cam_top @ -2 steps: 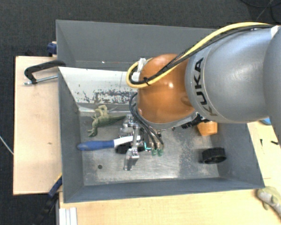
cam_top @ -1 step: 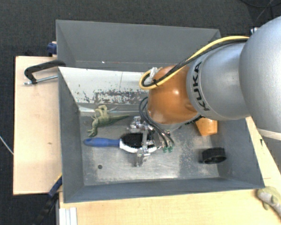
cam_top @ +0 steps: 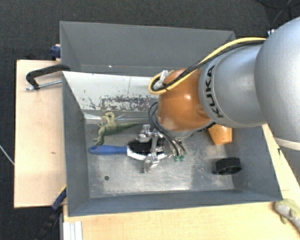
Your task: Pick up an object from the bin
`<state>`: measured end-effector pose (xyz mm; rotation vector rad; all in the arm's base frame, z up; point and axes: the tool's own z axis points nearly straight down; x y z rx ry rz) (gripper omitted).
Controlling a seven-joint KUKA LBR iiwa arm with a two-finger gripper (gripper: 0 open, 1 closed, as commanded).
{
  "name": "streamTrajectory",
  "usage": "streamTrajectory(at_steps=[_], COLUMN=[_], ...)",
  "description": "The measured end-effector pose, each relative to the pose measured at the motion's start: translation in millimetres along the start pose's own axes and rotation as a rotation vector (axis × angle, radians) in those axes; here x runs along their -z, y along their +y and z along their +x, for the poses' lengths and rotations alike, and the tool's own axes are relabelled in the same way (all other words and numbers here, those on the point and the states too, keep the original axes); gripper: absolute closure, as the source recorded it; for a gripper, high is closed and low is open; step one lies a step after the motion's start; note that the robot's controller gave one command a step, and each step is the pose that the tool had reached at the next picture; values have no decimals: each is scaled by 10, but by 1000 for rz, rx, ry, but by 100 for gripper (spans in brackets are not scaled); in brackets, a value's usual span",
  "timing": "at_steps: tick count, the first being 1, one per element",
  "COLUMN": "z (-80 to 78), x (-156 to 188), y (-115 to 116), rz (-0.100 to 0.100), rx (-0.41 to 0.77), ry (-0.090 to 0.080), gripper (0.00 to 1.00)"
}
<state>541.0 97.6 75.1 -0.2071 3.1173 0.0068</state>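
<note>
My gripper (cam_top: 148, 149) is low in the middle of the bin, under the orange wrist cover, and it is open. One metal fingertip (cam_top: 146, 131) shows at the far side and the other at the near side. Between them lies the black-and-white head of a blue-handled tool (cam_top: 108, 150), whose handle points left along the bin floor. A green toy lizard (cam_top: 109, 126) lies just beyond it, near the bin's back wall and clear of the fingers.
An orange block (cam_top: 220, 133) lies at the right, partly hidden by the arm. A black ring-shaped cap (cam_top: 226, 166) sits near the front right corner. The arm covers the bin's upper right.
</note>
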Motion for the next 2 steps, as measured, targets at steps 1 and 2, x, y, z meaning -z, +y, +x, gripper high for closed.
streamTrajectory(at_steps=[1,2], z=[-176,-298], x=[1229,2086], y=[-116,197], rz=[3,0], rx=[16,305], ry=[5,8], gripper=[100,100])
